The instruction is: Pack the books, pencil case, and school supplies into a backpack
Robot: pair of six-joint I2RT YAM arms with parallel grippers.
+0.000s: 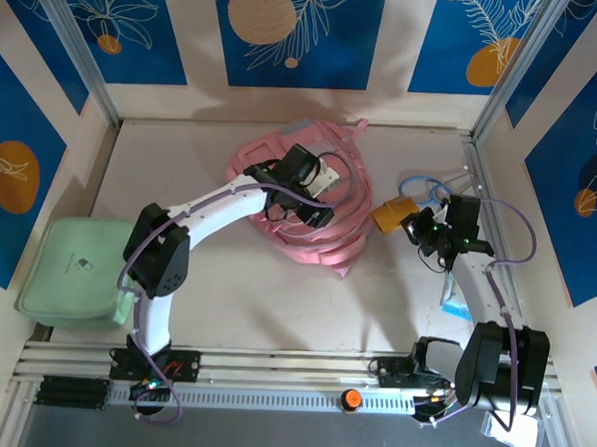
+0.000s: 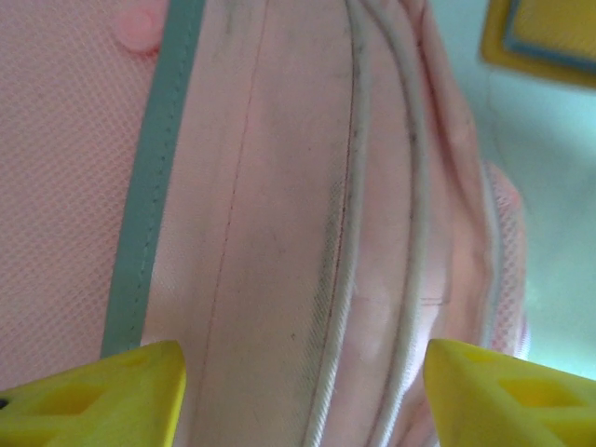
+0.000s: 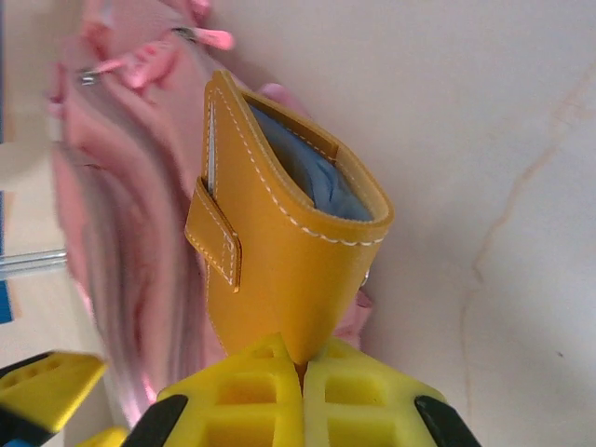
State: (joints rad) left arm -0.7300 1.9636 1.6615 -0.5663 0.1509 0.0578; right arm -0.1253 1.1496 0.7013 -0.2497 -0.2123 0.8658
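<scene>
Nearest, the right gripper point(image 3: 300, 365) pinches the tan pencil case point(image 3: 279, 270) by one edge, at three o'clock of the backpack point(image 1: 332, 247). Farther, the left gripper point(image 2: 303, 396) hangs spread over the pink fabric. The step looks like loading the case. Next, the left should hold an opening while the right carries toward nine o'clock.

The left arm point(image 1: 214, 207) and right arm point(image 1: 476, 283) are wearing white shells with black joints; purple cables point(image 1: 530, 241) are looping along them; fingers point(image 2: 93, 396) are showing bright yellow.

Pink backpack point(image 2: 279, 186) w/ grey trim; mustard pencil case point(image 3: 279, 270), white stitching, blue inside; mint pouch point(image 1: 76, 272).
</scene>
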